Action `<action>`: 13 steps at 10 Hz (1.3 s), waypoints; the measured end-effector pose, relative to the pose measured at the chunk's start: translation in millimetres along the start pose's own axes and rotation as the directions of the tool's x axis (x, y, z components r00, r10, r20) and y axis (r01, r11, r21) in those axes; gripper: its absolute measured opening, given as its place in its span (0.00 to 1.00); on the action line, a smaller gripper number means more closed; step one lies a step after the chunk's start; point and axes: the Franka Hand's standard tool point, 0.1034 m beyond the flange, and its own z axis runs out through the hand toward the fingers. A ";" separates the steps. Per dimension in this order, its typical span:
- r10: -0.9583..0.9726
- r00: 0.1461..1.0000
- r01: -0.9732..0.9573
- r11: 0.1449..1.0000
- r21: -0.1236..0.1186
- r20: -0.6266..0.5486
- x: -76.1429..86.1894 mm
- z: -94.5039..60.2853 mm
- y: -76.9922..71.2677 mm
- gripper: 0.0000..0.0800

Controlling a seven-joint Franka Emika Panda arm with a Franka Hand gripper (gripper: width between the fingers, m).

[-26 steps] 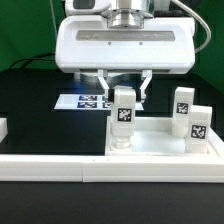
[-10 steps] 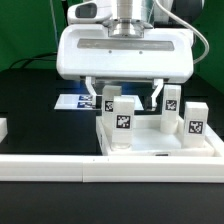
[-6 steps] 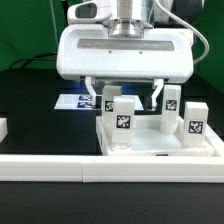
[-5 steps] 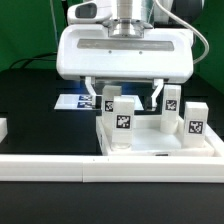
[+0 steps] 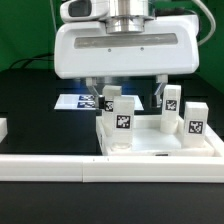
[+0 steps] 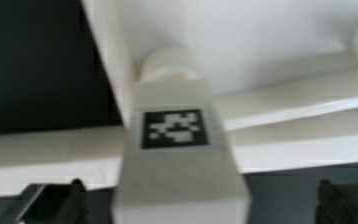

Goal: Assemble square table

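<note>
The gripper (image 5: 125, 100) hung wide open above the slab (image 5: 150, 143), its fingers either side of the nearest leg (image 5: 121, 124) and holding nothing; in the wrist view that leg (image 6: 176, 140) rose up the middle of the frame, with a dark fingertip (image 6: 51, 200) showing low on each side, apart from it.

The slab lay rim-up on the black table (image 5: 40, 110), just behind the border wall (image 5: 60, 169); four legs stood upright on it, two of them (image 5: 172, 104) (image 5: 195, 118) toward the exterior view's right; another block (image 5: 3, 128) sat well apart at that view's left edge.

The risk, as I judged it, was a knock; the fingers stood close to the leg, so any sideways drift while lifting away could tip or unseat it; whether it was fully seated could not be told. A low swing could also catch the neighbouring legs.
</note>
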 end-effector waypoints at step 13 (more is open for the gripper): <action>0.333 0.928 -0.330 0.943 -0.042 0.168 2.3 16.3 8.5 0.36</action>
